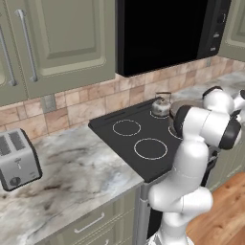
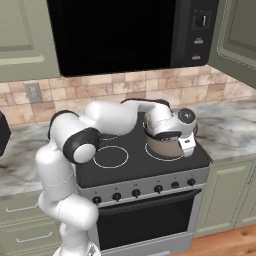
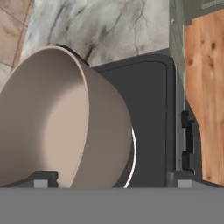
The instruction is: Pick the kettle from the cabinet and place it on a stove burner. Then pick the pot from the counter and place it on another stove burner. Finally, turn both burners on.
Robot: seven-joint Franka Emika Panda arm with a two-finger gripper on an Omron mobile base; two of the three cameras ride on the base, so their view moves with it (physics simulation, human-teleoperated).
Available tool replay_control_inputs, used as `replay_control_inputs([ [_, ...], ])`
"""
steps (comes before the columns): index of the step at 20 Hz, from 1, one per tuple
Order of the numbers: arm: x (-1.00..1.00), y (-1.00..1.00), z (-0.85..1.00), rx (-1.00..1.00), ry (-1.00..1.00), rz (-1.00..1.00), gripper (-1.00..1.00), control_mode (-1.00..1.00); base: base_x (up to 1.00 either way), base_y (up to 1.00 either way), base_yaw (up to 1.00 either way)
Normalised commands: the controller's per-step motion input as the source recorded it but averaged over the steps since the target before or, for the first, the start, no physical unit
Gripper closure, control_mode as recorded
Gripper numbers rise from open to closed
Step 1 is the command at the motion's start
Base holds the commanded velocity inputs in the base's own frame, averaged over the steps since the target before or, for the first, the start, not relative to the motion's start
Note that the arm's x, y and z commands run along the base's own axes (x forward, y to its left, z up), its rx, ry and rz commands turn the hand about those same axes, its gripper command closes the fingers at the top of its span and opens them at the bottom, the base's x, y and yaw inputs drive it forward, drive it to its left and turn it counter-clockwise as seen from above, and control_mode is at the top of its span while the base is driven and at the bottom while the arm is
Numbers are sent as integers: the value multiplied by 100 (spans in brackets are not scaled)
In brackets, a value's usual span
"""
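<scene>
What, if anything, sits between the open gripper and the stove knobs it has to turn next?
Nothing visible does. The gripper is open beside the pot, which sits on the front right burner. The kettle is on a rear burner. The knobs on the stove front are unobstructed.

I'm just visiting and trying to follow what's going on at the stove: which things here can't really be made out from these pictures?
- Pot: in the right base view the arm's wrist covers its top and rim.
- Pot in the hand view: cut off by the left and bottom edges.
- Kettle: small and far back in the left base view; details unreadable.
- Stove knobs: too small to read their settings.
</scene>
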Motion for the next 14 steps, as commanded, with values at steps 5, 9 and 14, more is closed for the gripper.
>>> replay_control_inputs([
  [5, -27, 17, 19, -3, -2, 0, -100, -100, 0, 0, 0],
  [9, -35, 14, 7, -2, -3, 0, -100, -100, 0, 0, 0],
  [14, -42, 10, 5, 0, -6, 0, -100, -100, 0, 0, 0],
])
